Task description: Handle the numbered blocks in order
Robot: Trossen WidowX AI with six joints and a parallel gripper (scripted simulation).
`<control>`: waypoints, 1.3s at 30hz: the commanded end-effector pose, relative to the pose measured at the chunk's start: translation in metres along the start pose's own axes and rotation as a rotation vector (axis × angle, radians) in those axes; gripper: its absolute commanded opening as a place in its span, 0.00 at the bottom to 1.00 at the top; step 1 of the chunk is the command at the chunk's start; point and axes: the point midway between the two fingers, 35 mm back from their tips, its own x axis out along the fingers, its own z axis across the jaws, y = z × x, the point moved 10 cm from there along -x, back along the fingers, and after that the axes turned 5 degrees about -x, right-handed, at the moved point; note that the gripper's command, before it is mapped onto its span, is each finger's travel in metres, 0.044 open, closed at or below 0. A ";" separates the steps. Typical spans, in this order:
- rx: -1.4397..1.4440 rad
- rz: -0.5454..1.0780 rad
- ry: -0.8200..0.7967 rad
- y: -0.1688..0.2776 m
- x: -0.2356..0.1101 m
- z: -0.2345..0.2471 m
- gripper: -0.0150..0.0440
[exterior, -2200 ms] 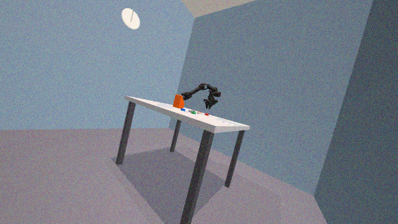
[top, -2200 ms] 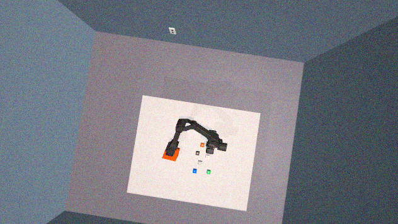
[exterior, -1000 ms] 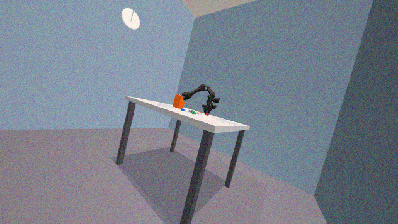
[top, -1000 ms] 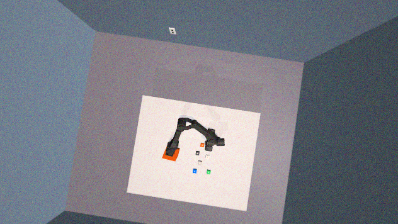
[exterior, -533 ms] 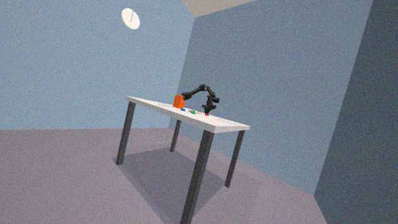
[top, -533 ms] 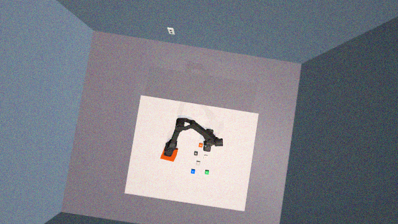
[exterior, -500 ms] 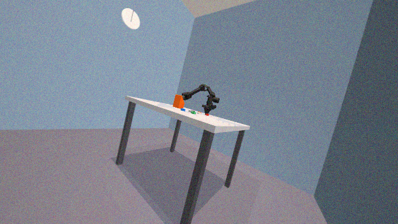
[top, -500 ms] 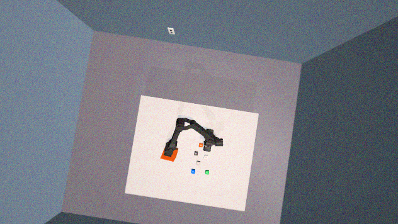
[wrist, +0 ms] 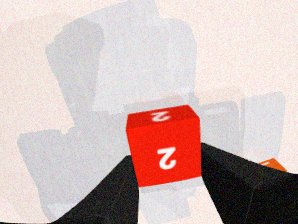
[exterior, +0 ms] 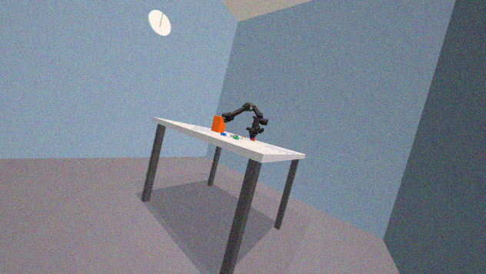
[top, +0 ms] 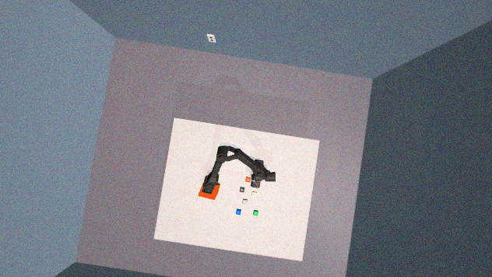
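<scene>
A red block [wrist: 165, 152] [exterior: 253, 139] printed with the digit 2 sits between my gripper's two black fingers in the wrist view. My gripper [wrist: 165, 157] [top: 254, 182] [exterior: 252, 136] is shut on it, low at the table top. In the top view the gripper hides the red block. An orange block [top: 247, 179] [wrist: 273, 164] lies just beside the gripper. A dark block [top: 242, 189], two white blocks [top: 254, 193] [top: 244, 201], a blue block [top: 238, 212] [exterior: 223, 134] and a green block [top: 255, 212] [exterior: 236, 137] lie further out; their digits are too small to read.
The white table [top: 195, 233] [exterior: 277, 152] carries the arm's orange base [top: 208, 191] [exterior: 218, 124] at one side. The blocks lie in a loose cluster between the base and the table's far edge.
</scene>
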 end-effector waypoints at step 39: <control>-0.006 -0.011 0.001 -0.002 0.006 0.000 0.50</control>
